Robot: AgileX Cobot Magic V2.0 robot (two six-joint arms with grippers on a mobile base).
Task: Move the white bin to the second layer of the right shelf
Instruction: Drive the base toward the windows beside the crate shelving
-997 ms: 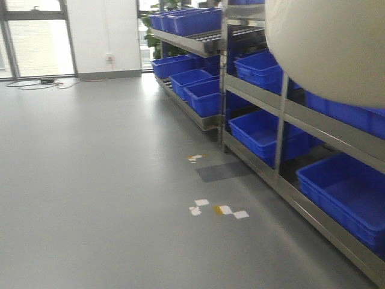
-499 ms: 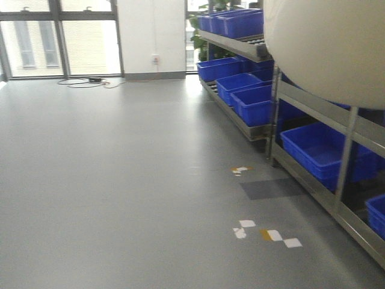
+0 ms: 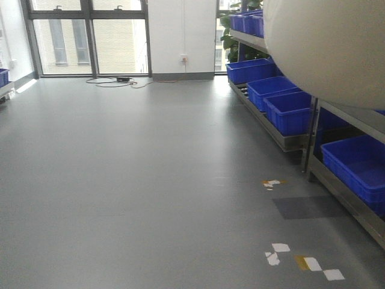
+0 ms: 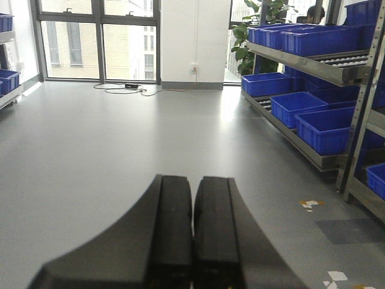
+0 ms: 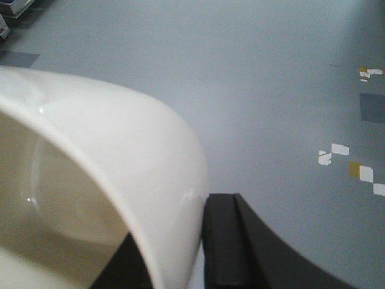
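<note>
The white bin point(image 3: 331, 48) fills the top right of the front view as a large cream rounded body held above the floor. In the right wrist view its glossy rim and wall point(image 5: 120, 138) take up the left half. My right gripper point(image 5: 180, 223) is shut on that wall, one black finger point(image 5: 219, 217) outside and the other inside. My left gripper point(image 4: 194, 180) is shut on nothing, hanging over bare floor. A steel shelf level with white rollers point(image 4: 346, 59) shows at the right; whether it is the right shelf second layer I cannot tell.
Steel racks with blue crates point(image 3: 289, 108) run along the right side, and a low crate point(image 3: 361, 165) sits close by. Tape marks point(image 3: 301, 260) lie on the grey floor. Windows, a cable point(image 3: 117, 81) and a plant point(image 4: 264, 18) are at the far end.
The front view has swung left. The racks and floor marks have slid to the right of the picture and more open floor shows. The bin stays at the top right.
</note>
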